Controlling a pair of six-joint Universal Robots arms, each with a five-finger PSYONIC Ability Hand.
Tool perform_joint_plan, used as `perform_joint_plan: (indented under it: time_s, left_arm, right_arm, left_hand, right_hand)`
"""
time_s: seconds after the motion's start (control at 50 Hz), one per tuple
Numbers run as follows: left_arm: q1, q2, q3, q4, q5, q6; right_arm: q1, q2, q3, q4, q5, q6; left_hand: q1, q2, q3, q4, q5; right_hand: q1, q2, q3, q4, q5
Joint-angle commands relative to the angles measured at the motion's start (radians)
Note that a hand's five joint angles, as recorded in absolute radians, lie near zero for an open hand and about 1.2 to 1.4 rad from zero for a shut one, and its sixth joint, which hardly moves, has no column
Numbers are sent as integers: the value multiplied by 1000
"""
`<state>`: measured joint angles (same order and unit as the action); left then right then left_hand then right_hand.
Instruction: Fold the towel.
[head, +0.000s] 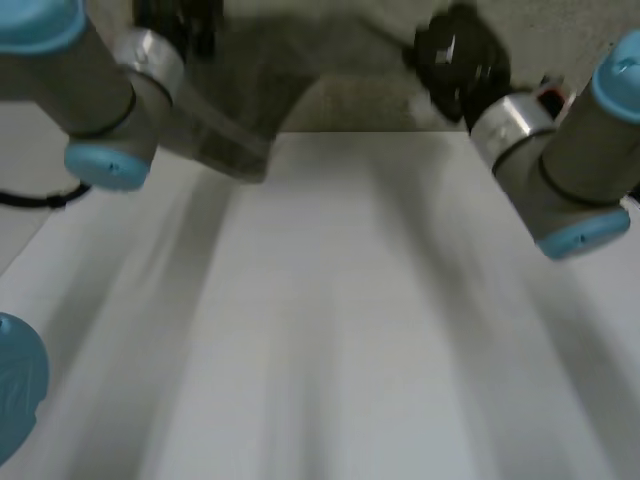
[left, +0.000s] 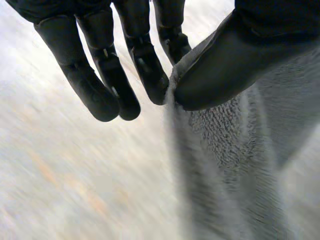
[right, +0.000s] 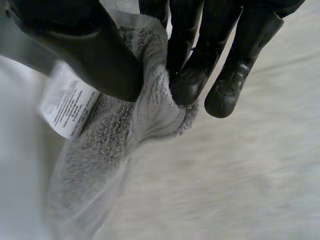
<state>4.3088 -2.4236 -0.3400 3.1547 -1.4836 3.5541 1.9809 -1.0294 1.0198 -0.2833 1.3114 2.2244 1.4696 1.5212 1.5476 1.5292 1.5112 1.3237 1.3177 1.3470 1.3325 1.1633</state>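
Note:
The grey fluffy towel (left: 225, 165) hangs from my left hand (left: 145, 60), whose thumb (left: 225, 65) pinches its top edge against the fingers. My right hand (right: 195, 55) pinches another part of the towel (right: 150, 110) between thumb (right: 85, 55) and fingers, right by the white care label (right: 65, 105). In the head view both hands are raised at the far side of the table, the left hand (head: 175, 20) and the right hand (head: 460, 60) well apart, with the towel (head: 225, 140) trailing down from the left hand.
The white table (head: 330, 330) spreads out below the two arms. My left arm (head: 90, 90) and right arm (head: 570, 170) reach forward on either side of it.

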Motion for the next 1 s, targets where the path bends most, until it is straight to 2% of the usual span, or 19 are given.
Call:
perform_joint_plan:
  time_s: [0.02, 0.06, 0.08, 0.12, 0.26, 0.36, 0.42, 0.44, 0.46, 0.48, 0.5, 0.54, 0.62, 0.68, 0.82, 0.86, 1.0]
  left_arm:
    - [42, 75, -450, -9, 63, 55]
    - [45, 110, -650, 75, 74, 93]
    - [45, 110, -651, 76, 74, 94]
    - [45, 155, -836, 164, 83, 152]
    - [48, 273, -1136, 301, 105, 282]
    - [57, 357, -1257, 320, 103, 288]
    - [54, 370, -1277, 320, 103, 287]
    - [48, 379, -1293, 320, 102, 284]
    - [43, 388, -1307, 320, 100, 282]
    - [43, 388, -1307, 320, 100, 282]
    - [37, 397, -1320, 320, 100, 281]
    - [32, 406, -1332, 321, 100, 279]
    - [17, 420, -1349, 321, 98, 272]
    - [16, 420, -1350, 323, 92, 267]
    - [20, 420, -1357, 323, 91, 247]
    - [22, 420, -1357, 321, 89, 241]
    - [22, 426, -1357, 321, 89, 218]
  right_arm:
    - [-4, 6, 190, 141, -58, -9]
    - [-7, 8, 271, 153, -90, -21]
    - [-7, 8, 272, 153, -90, -22]
    - [-23, 6, 337, 154, -98, -32]
    - [-57, -14, 424, 213, -100, -80]
    - [-128, -64, 434, 323, -110, -117]
    - [-171, -72, 434, 374, -127, -126]
    - [-181, -74, 434, 398, -145, -130]
    - [-182, -74, 434, 398, -146, -130]
    - [-188, -74, 436, 421, -165, -137]
    - [-188, -74, 436, 421, -165, -137]
    - [-198, -78, 441, 453, -204, -135]
    - [-221, -106, 460, 457, -236, -121]
    - [-238, -168, 496, 444, -244, -114]
    - [-252, -262, 543, 429, -242, 15]
    - [-254, -323, 563, 424, -245, 142]
    - [-251, -382, 599, 404, -227, 348]
  left_hand:
    - [-73, -125, -151, -133, -289]
    - [-73, -125, -151, -133, -289]
    - [-73, -125, -151, -133, -289]
    - [-73, -125, -151, -133, -289]
    - [-73, -125, -151, -133, -289]
    - [-73, -125, -151, -133, -289]
    - [-73, -125, -151, -133, -289]
    - [-73, -125, -151, -133, -289]
    - [-73, -125, -151, -133, -289]
    - [-73, -125, -151, -133, -289]
    - [-73, -125, -151, -133, -289]
    - [-73, -125, -151, -133, -289]
    - [-73, -125, -151, -133, -289]
    - [-73, -125, -151, -133, -289]
    - [-73, -125, -151, -133, -289]
    - [-73, -125, -151, -133, -289]
    - [-73, -125, -151, -133, -289]
  right_hand:
    - [73, 79, 49, 64, 58]
    - [73, 79, 49, 64, 58]
    - [73, 79, 49, 64, 58]
    - [73, 79, 49, 64, 58]
    - [73, 79, 49, 64, 58]
    - [73, 79, 49, 64, 58]
    - [73, 79, 49, 64, 58]
    - [-28, -22, -51, -37, -42]
    - [-29, -23, -52, -38, -43]
    - [-195, -189, -218, -204, -209]
    - [-196, -190, -220, -205, -211]
    - [-728, -722, -752, -737, -742]
    - [-828, -822, -851, -837, -842]
    - [-1018, -1012, -1041, -1026, -1032]
    - [-1045, -1039, -1068, -1054, -1059]
    - [-1048, -1042, -1071, -1057, -1062]
    - [-1048, -1042, -1071, -1057, -1062]
